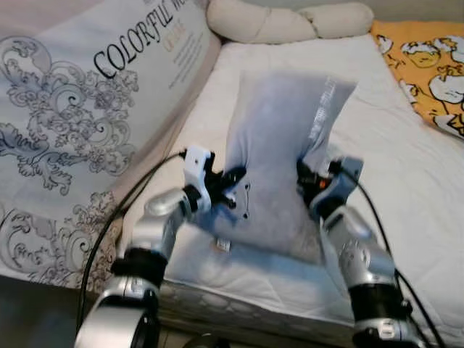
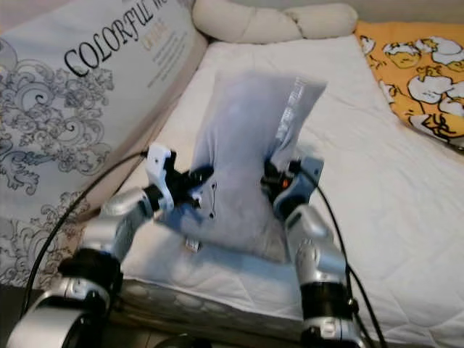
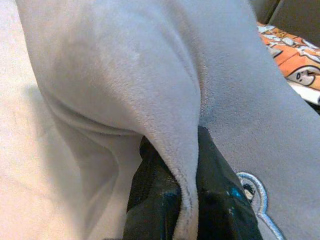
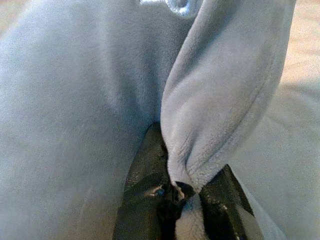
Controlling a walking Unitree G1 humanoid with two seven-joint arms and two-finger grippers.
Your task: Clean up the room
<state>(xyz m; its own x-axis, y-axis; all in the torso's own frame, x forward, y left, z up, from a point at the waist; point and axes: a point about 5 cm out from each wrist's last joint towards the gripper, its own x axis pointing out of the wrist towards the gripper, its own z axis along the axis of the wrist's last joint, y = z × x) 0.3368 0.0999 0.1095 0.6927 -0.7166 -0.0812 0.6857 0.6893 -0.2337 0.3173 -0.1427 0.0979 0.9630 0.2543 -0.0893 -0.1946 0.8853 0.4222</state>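
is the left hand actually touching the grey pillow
Touching. The left wrist view shows the left hand with a fold of the grey pillow pinched between its black fingers.

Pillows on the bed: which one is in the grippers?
The grey pillow, pinched upright between left gripper and right gripper; the cream pillow and printed one lie untouched.

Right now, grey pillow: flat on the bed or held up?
Held up. The grey pillow stands on end over the mattress, pinched by left end effector and right end effector.

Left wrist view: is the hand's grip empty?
No, the left hand pinches a fold of the grey pillow between its black fingers.
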